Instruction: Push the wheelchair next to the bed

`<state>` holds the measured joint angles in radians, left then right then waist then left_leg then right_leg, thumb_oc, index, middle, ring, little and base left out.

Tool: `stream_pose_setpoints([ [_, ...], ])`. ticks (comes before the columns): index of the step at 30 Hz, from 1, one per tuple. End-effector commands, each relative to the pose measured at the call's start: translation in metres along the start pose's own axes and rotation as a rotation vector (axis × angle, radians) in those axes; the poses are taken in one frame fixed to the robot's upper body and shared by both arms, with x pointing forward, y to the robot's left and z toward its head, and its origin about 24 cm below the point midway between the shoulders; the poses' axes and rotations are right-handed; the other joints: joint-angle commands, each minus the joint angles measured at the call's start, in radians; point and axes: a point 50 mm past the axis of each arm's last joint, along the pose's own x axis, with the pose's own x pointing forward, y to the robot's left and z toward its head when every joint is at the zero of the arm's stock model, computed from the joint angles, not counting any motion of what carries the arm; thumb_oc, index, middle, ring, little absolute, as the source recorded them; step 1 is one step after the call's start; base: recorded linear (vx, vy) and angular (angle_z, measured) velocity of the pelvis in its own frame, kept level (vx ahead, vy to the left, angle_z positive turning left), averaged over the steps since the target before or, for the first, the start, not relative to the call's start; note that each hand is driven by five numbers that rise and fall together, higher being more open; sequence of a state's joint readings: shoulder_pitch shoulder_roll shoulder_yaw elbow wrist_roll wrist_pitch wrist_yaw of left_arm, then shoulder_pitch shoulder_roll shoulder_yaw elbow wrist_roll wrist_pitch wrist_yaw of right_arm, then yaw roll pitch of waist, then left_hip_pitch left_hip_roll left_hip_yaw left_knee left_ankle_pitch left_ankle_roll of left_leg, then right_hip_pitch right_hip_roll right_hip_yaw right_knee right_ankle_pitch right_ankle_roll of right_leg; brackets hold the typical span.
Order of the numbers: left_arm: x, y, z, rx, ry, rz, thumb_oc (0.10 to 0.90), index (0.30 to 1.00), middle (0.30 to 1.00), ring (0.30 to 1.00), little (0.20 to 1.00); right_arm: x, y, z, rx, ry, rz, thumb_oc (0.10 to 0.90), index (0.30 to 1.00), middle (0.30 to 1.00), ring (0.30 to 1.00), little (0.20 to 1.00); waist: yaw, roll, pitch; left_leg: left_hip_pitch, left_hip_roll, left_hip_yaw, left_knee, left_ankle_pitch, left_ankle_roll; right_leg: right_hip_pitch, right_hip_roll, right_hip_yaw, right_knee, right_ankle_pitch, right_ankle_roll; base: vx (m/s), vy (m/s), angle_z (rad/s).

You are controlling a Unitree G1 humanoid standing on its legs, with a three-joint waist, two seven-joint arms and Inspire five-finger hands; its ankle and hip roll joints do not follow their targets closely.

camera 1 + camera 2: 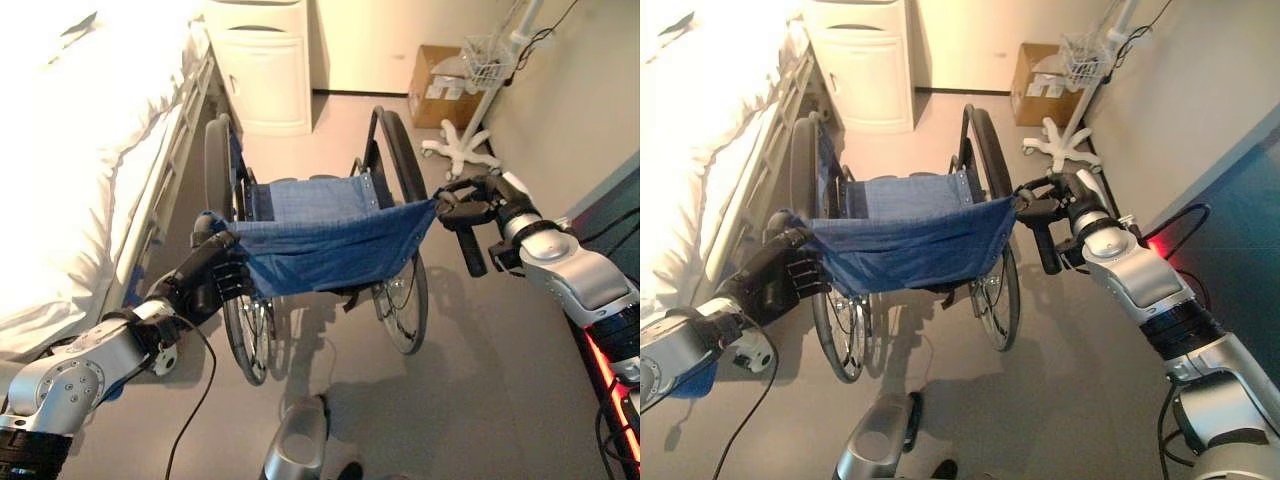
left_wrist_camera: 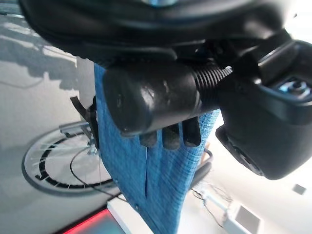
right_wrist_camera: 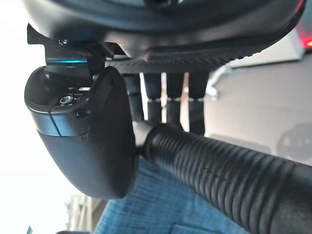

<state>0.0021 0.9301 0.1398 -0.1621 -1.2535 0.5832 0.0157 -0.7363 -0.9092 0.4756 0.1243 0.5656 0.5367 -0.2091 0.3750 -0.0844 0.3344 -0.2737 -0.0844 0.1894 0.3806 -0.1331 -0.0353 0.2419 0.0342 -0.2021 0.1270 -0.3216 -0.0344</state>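
I have my left hand (image 1: 212, 278) and right hand (image 1: 468, 206) apparently clenched around the wheelchair (image 1: 320, 235) handles, bed (image 1: 80, 150) alongside.

no legible text, labels or numbers anywhere, cardboard box (image 1: 436, 85) by the far wall bears pale labels, print too small to make out

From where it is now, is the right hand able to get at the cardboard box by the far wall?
Probably not. The right hand is curled round the wheelchair push handle, and the cardboard box sits well beyond, with the wheeled white stand in between.
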Motion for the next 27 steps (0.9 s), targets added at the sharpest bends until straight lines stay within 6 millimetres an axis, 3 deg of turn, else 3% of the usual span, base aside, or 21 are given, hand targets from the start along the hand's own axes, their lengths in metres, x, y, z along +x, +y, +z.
stream_pose_setpoints([
  [1,-0.002,-0.018,0.063,0.08,-0.315,-0.068,0.4,0.3,0.3,0.3,0.3,-0.013,0.036,0.061,0.065,-0.367,0.221,0.4,0.3,0.3,0.3,0.3,-0.018,-0.021,-0.148,0.048,-0.05,0.021,-0.248,0.16,0.119,-0.001,0.055,-0.175,0.23,0.219,0.135,0.34,-0.008,-0.47],
  [3,-0.002,-0.015,0.066,0.084,-0.321,-0.054,0.4,0.3,0.3,0.3,0.3,-0.012,0.038,0.059,0.064,-0.375,0.222,0.4,0.3,0.3,0.3,0.3,-0.015,-0.033,-0.154,0.085,-0.065,-0.003,-0.262,0.149,0.142,-0.045,0.036,-0.154,0.384,0.386,0.24,0.34,0.014,-0.16],
  [4,-0.003,-0.014,0.069,0.087,-0.322,-0.053,0.4,0.3,0.3,0.3,0.3,-0.012,0.037,0.06,0.064,-0.38,0.222,0.4,0.3,0.3,0.3,0.3,-0.012,-0.033,-0.161,0.092,-0.061,-0.013,-0.267,0.152,0.143,-0.058,0.041,-0.14,0.436,0.446,0.273,0.29,-0.022,0.14],
  [6,-0.004,-0.016,0.075,0.093,-0.323,-0.054,0.4,0.3,0.3,0.3,0.3,-0.014,0.034,0.062,0.067,-0.392,0.215,0.4,0.3,0.3,0.3,0.3,-0.019,-0.039,-0.17,0.101,-0.059,-0.041,-0.252,0.141,0.146,-0.098,0.053,-0.095,0.524,0.539,0.296,0.3,-0.079,0.23],
  [8,-0.002,-0.017,0.077,0.08,-0.314,-0.067,0.4,0.3,0.3,0.3,0.3,-0.014,0.033,0.062,0.062,-0.388,0.208,0.4,0.3,0.3,0.3,0.3,-0.043,-0.035,-0.17,0.104,-0.068,-0.083,-0.223,0.126,0.147,-0.145,0.038,-0.028,0.534,0.51,0.281,0.31,-0.06,0.33],
  [10,0.0,-0.018,0.08,0.072,-0.304,-0.084,0.4,0.3,0.3,0.3,0.3,-0.016,0.028,0.061,0.051,-0.381,0.195,0.4,0.3,0.3,0.3,0.3,-0.066,-0.016,-0.173,0.098,-0.066,-0.121,-0.194,0.121,0.14,-0.168,-0.026,-0.033,0.453,0.4,0.231,0.3,-0.093,0.36],
  [11,0.001,-0.019,0.083,0.07,-0.306,-0.099,0.4,0.3,0.3,0.3,0.3,-0.018,0.024,0.061,0.039,-0.381,0.184,0.4,0.3,0.3,0.3,0.3,-0.081,-0.001,-0.171,0.1,-0.058,-0.149,-0.185,0.122,0.126,-0.186,-0.066,-0.043,0.338,0.332,0.194,0.25,-0.167,0.59],
  [13,0.001,-0.02,0.087,0.071,-0.315,-0.116,0.4,0.3,0.3,0.3,0.3,-0.019,0.014,0.06,0.022,-0.382,0.167,0.4,0.3,0.3,0.3,0.3,-0.103,0.016,-0.16,0.12,-0.045,-0.188,-0.179,0.113,0.105,-0.231,-0.1,-0.027,0.168,0.295,0.171,0.22,-0.21,0.77],
  [14,0.002,-0.023,0.089,0.074,-0.321,-0.128,0.4,0.3,0.3,0.3,0.3,-0.02,0.006,0.06,0.015,-0.38,0.151,0.4,0.3,0.3,0.3,0.3,-0.125,0.03,-0.145,0.155,-0.036,-0.228,-0.181,0.097,0.093,-0.25,-0.112,-0.024,0.083,0.296,0.169,0.24,-0.249,0.63],
  [17,0.005,-0.029,0.088,0.095,-0.328,-0.141,0.4,0.3,0.3,0.3,0.3,-0.021,-0.003,0.064,0.026,-0.372,0.125,0.4,0.3,0.3,0.3,0.3,-0.166,0.027,-0.127,0.237,-0.014,-0.288,-0.208,0.033,0.081,-0.354,-0.193,0.019,-0.098,0.441,0.214,0.31,-0.319,0.9],
  [18,0.004,-0.03,0.088,0.098,-0.331,-0.135,0.4,0.3,0.3,0.3,0.3,-0.022,-0.003,0.069,0.033,-0.376,0.13,0.4,0.3,0.3,0.3,0.3,-0.175,0.028,-0.121,0.267,0.006,-0.299,-0.222,0.02,0.076,-0.382,-0.203,0.025,-0.098,0.465,0.224,0.34,-0.322,0.58],
  [20,0.003,-0.031,0.087,0.105,-0.337,-0.126,0.4,0.3,0.3,0.3,0.3,-0.024,-0.001,0.074,0.041,-0.376,0.137,0.4,0.3,0.3,0.3,0.3,-0.184,0.019,-0.115,0.303,0.031,-0.316,-0.235,-0.004,0.068,-0.406,-0.207,0.039,-0.09,0.487,0.237,0.27,-0.259,0.58],
  [23,0.005,-0.034,0.083,0.103,-0.335,-0.129,0.4,0.3,0.3,0.3,0.3,-0.024,-0.001,0.077,0.033,-0.37,0.156,0.4,0.3,0.3,0.3,0.3,-0.187,-0.004,-0.13,0.312,0.049,-0.324,-0.215,-0.02,0.055,-0.373,-0.193,0.036,-0.088,0.466,0.239,0.29,-0.259,0.5],
  [25,0.005,-0.034,0.079,0.089,-0.334,-0.117,0.4,0.3,0.3,0.3,0.3,-0.023,-0.003,0.075,0.02,-0.364,0.166,0.4,0.3,0.3,0.3,0.3,-0.188,-0.011,-0.146,0.314,0.074,-0.326,-0.173,0.005,0.031,-0.352,-0.176,0.019,-0.076,0.43,0.219,0.32,-0.226,0.62],
  [26,0.005,-0.033,0.076,0.074,-0.329,-0.113,0.4,0.3,0.3,0.3,0.3,-0.022,-0.005,0.074,0.012,-0.356,0.169,0.4,0.3,0.3,0.3,0.3,-0.185,-0.013,-0.155,0.313,0.096,-0.316,-0.133,0.048,0.008,-0.334,-0.169,-0.005,-0.076,0.411,0.199,0.3,-0.21,0.52],
  [27,0.006,-0.033,0.069,0.047,-0.319,-0.1,0.4,0.3,0.3,0.3,0.3,-0.021,-0.005,0.073,0.003,-0.343,0.17,0.4,0.3,0.3,0.3,0.3,-0.188,-0.017,-0.151,0.263,0.118,-0.275,-0.004,0.138,-0.02,-0.295,-0.158,-0.03,-0.085,0.388,0.166,0.21,-0.157,0.49],
])
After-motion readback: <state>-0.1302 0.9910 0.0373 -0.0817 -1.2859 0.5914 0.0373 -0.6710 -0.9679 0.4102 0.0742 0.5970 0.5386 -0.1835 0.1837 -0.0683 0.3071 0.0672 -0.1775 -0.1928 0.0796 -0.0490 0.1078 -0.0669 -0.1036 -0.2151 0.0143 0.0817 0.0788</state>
